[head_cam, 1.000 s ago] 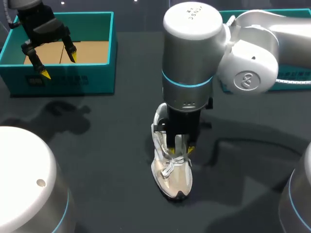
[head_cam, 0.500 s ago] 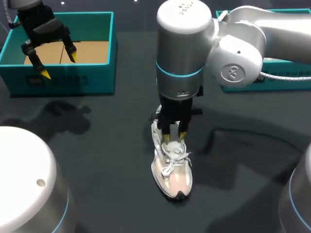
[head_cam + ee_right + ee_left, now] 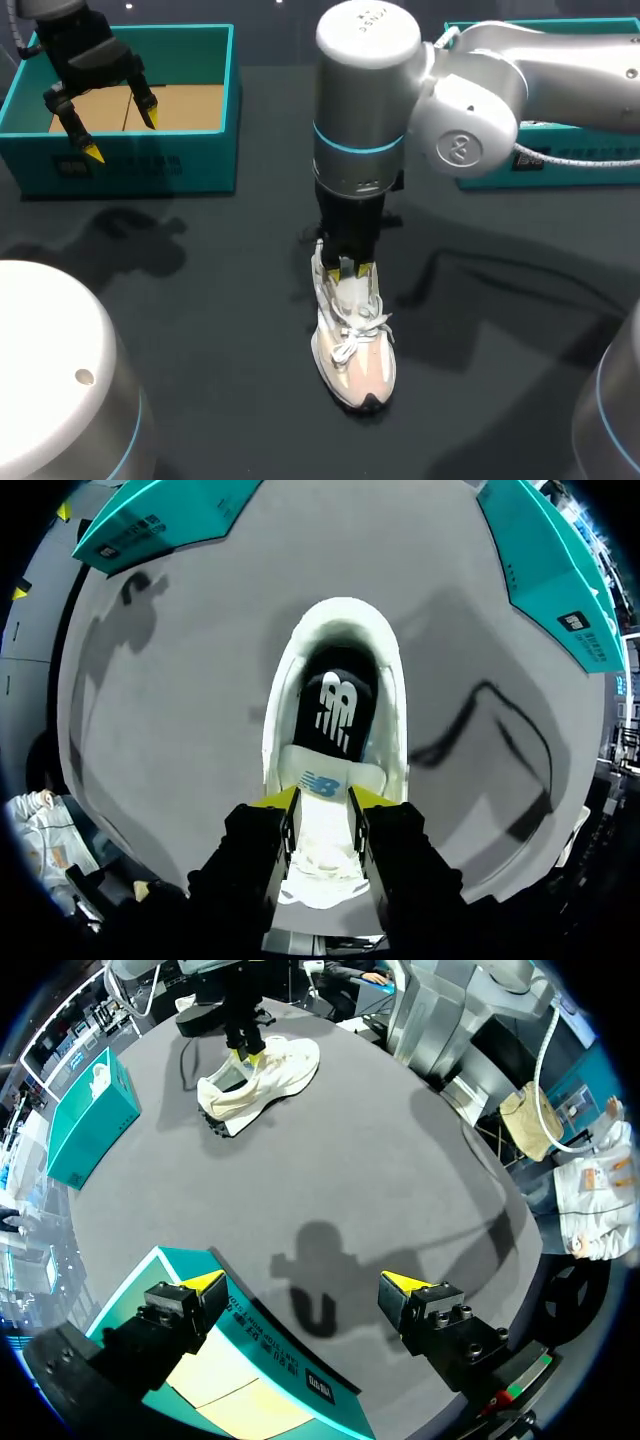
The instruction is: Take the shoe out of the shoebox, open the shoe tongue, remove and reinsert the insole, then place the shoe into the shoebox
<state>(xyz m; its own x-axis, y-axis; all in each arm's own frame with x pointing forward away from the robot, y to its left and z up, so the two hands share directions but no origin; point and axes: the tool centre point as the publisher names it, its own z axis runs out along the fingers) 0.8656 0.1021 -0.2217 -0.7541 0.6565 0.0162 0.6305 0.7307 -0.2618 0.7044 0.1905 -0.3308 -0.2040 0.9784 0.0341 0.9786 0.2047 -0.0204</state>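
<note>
Right end effector (image 3: 350,269) shifted heelward, pinching shoe (image 3: 355,355) tongue (image 3: 322,830); insole (image 3: 335,705) logo visible.

A white mesh lace-up sneaker (image 3: 352,350) stands on the dark grey desk (image 3: 200,300) near its middle, with its toe toward the robot and its heel toward the back. The right arm's end effector (image 3: 352,268) is over the shoe's opening, its fingers pressed on either side of the padded white tongue (image 3: 320,830). An open teal cardboard shoebox (image 3: 130,165) sits at the back left. The left end effector (image 3: 121,137) hangs over its front wall, fingers spread apart. A second teal cardboard box (image 3: 545,570) lies at the back right.
</note>
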